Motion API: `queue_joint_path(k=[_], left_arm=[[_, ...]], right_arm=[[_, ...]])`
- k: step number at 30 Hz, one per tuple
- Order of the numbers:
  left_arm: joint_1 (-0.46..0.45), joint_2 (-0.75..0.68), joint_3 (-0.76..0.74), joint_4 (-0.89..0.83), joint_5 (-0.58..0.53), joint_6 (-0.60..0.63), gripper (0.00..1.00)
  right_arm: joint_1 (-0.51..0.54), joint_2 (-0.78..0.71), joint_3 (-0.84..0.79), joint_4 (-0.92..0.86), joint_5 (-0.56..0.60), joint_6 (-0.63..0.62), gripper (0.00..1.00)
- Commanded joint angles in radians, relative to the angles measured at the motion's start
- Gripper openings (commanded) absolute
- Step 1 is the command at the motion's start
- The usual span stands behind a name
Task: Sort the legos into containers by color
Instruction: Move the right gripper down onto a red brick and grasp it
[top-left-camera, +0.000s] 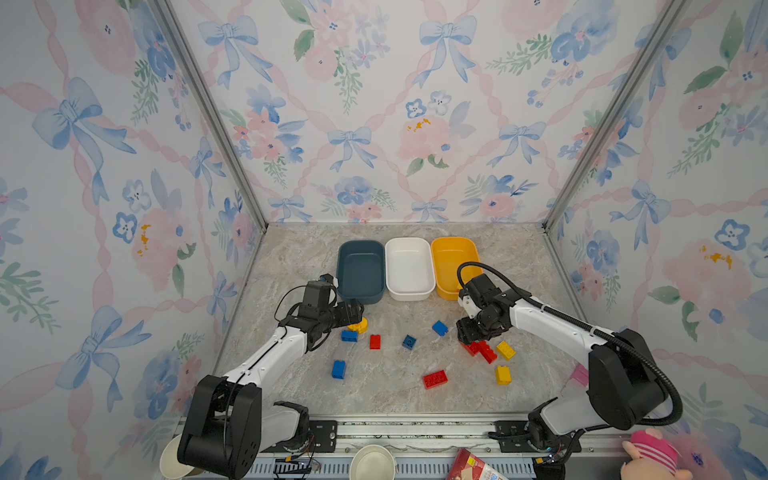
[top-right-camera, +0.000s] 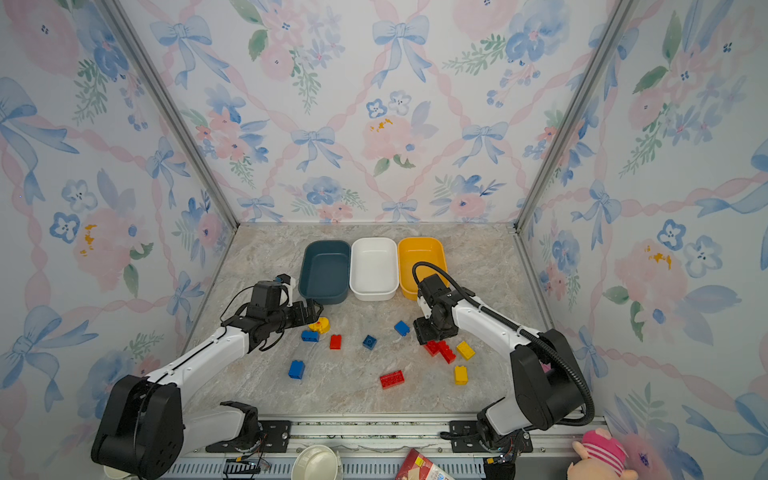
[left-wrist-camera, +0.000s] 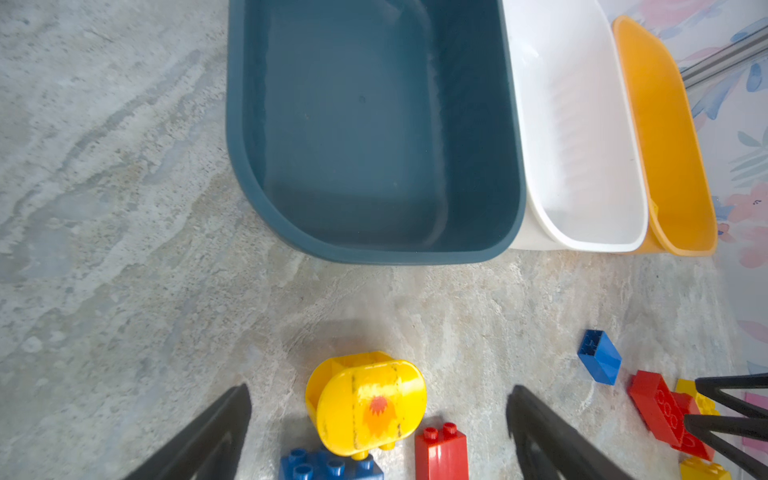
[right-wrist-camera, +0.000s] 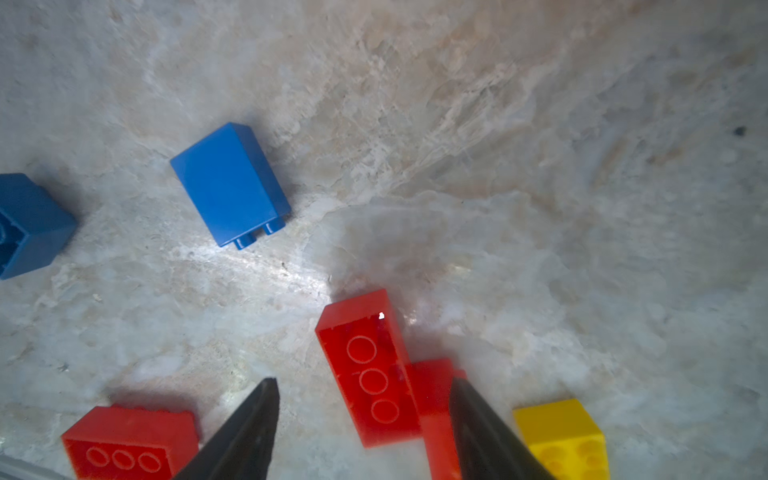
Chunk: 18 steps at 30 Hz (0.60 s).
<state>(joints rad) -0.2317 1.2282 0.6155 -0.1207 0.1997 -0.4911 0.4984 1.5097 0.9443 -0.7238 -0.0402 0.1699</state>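
Partly hidden in both top views, rounded yellow piece (top-left-camera: 362, 326) (whole from left wrist) beneath released left fingers (left-wrist-camera: 224, 428); right fingers (right-wrist-camera: 249, 428) released over red brick (right-wrist-camera: 365, 365).

Left arm (top-left-camera: 270, 357), white shell with black joints: stretched forward from its base, forearm angled inward, wrist tilted down. Left hand (left-wrist-camera: 380, 391) points inward and down, black fingers (left-wrist-camera: 232, 419) spread wide.

Right arm (top-left-camera: 552, 328), same build: elbow raised, forearm reaching inward, wrist bent down. Right hand (right-wrist-camera: 362, 380) points downward, jaws parted, narrower than the left's.
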Motion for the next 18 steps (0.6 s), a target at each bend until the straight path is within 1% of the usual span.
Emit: queue_joint_path(k=[1, 6, 11, 18], left_arm=[[-0.006, -0.005, 0.012, -0.004, 0.017, 0.025, 0.98], [-0.005, -0.022, 0.004, -0.004, 0.017, 0.025, 0.98], [-0.006, -0.034, -0.005, -0.004, 0.017, 0.022, 0.98], [-0.006, -0.033, -0.007, -0.004, 0.017, 0.022, 0.98]], right_arm=[[0.034, 0.043, 0.001, 0.026, 0.033, -0.025, 0.67], [0.069, 0.102, 0.025, 0.028, 0.058, -0.034, 0.65], [0.091, 0.122, 0.024, 0.021, 0.091, -0.039, 0.61], [0.110, 0.138, 0.024, 0.020, 0.116, -0.036, 0.47]])
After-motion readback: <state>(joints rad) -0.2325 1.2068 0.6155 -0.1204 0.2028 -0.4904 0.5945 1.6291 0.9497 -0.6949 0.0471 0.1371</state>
